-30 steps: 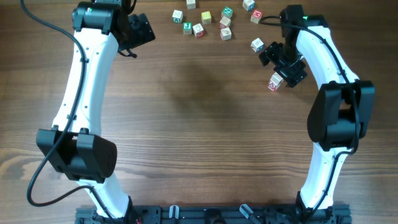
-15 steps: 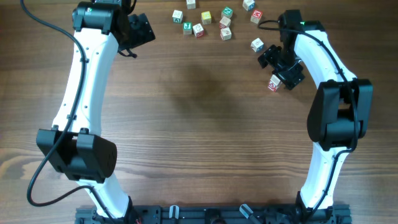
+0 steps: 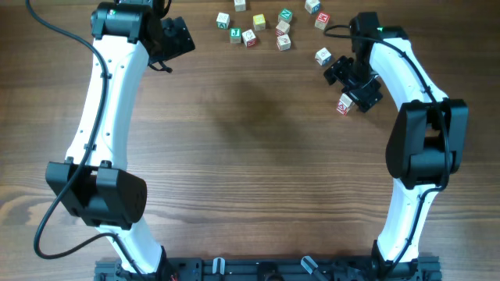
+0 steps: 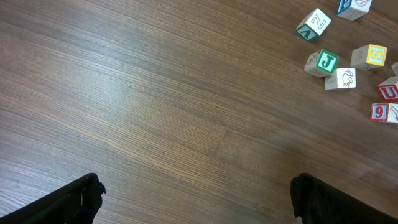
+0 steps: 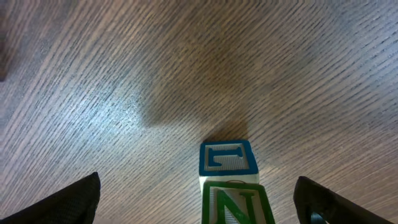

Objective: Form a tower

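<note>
Left gripper (image 3: 176,37) is parked far left, fingers spread wide, nothing gripped. Right gripper (image 3: 353,82) is likewise fully spread and empty, far right. Tower (image 3: 344,104) is stood on the table (image 3: 250,156) just beside it, near side. Loose cubes (image 3: 258,22) are scattered along the far edge.

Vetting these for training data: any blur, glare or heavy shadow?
Overhead: sharp, evenly lit table, no harsh glare. Left wrist: crisp grain, green J cube legible. Right wrist: soft shadow beyond the blue-framed cube; green N cube cropped below.
</note>
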Tool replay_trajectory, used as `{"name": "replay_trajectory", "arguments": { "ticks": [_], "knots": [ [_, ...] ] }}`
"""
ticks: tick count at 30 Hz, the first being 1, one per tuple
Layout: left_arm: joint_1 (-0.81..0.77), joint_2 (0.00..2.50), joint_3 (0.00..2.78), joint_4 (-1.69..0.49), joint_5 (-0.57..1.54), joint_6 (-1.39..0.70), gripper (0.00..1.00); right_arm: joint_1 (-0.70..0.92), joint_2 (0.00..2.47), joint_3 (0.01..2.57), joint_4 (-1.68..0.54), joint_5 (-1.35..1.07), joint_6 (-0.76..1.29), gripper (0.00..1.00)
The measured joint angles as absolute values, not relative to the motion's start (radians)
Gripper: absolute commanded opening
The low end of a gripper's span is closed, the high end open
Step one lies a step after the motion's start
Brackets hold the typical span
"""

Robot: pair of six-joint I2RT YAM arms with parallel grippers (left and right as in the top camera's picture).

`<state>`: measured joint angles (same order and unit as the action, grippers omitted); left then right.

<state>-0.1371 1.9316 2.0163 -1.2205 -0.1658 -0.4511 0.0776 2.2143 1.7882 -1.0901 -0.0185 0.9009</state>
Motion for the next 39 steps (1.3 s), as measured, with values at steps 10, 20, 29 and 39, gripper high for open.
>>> {"name": "replay_trajectory", "arguments": {
  "ticks": [10,20,29,39],
  "knots": [
    [-0.137,1.932,2.016,-1.221,-0.166,-0.451,1.0,0.078,2.214,1.788,-1.103,-0.019,0.901,0.99],
    [-0.137,1.932,2.016,-1.221,-0.166,-0.451,1.0,0.078,2.214,1.786,-1.09,-0.019,0.901,0.99],
    [-0.137,1.932,2.016,-1.221,-0.166,-0.451,1.0,0.078,2.214,1.786,-1.107,-0.019,0.904,0.89],
    [-0.137,1.932,2.016,-1.221,-0.166,-0.451,1.0,0.078,2.214,1.739,-1.101,-0.019,0.904,0.88]
  ]
}}
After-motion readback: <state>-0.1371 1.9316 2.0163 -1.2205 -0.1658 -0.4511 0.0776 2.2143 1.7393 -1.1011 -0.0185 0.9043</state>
